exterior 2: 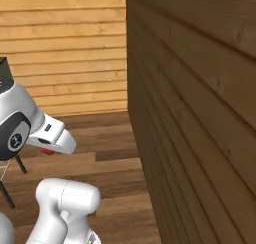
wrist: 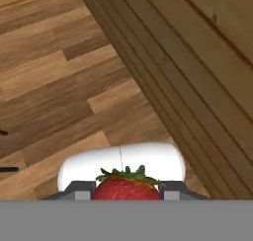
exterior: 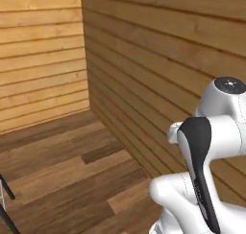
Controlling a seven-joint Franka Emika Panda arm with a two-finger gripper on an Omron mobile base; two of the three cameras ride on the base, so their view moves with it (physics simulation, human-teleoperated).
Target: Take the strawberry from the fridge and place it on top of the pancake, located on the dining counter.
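Gripper (wrist: 126, 193) jaws are pinching the strawberry (wrist: 126, 186) between them across its red body, leafy cap up, over plank floor (wrist: 59, 87) near the wood wall (wrist: 207, 77), and I'm judging it light, soft, bruisable, so I'm favouring gentle pressure.

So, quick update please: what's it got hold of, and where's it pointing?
Tool shut on the strawberry. Facing a wood-plank wall corner over wooden floor. Wall close ahead.
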